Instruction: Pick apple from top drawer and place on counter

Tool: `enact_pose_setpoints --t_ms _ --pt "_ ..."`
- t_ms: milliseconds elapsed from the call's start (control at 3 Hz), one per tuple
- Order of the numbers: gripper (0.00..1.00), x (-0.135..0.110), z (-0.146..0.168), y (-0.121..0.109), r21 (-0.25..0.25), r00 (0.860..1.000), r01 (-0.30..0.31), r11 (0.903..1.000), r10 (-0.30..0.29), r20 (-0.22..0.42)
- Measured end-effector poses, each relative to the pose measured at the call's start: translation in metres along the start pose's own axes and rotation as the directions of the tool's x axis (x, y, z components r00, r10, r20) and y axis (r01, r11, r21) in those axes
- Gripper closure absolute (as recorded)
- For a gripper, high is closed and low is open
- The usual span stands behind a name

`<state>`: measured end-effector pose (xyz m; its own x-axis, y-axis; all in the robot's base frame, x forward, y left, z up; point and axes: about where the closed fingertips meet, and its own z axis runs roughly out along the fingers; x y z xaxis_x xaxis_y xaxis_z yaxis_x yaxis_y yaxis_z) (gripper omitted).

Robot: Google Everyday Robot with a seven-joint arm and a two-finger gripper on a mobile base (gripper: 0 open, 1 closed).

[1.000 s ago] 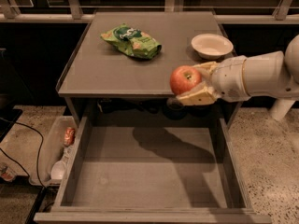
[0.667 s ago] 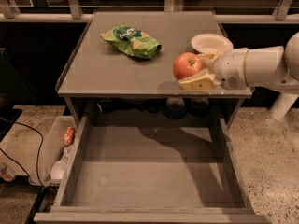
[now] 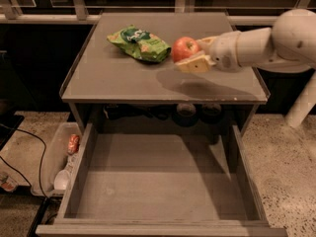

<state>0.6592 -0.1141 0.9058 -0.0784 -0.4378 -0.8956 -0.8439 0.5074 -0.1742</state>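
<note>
Gripper: I see the two-finger gripper at the end of the white arm, which reaches in from the right, above the right-of-centre part of the counter. Its tan fingers are closed on the apple, one low in front and one behind.
Apple: the small round red apple with yellowish patches is in the grip, over the counter and not in the drawer. Its shadow falls on the surface just in front.
Counter: the flat gray rectangular counter with a thin raised rim has a long bare stretch along the front and left edges, and that is the widest free ground I have.
Neighbour: a crumpled green snack bag lies just left of the apple, near but apart, toward the back.
Drawer: the wide, shallow gray top drawer stands pulled out below the counter's front edge, with low walls on both sides.
Left flank: a clear plastic bin of clutter sits on the speckled stone floor, against the drawer's left wall.
</note>
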Motion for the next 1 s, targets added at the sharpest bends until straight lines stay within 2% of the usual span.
enact_pose_setpoints --t_ms 333,1000 --pt "1.00 0.004 0.029 -0.017 -0.008 0.999 -0.023 0.9997 0.023 -0.031" --pt "1.00 0.045 0.068 -0.018 -0.051 0.988 -0.103 0.9934 0.097 -0.116"
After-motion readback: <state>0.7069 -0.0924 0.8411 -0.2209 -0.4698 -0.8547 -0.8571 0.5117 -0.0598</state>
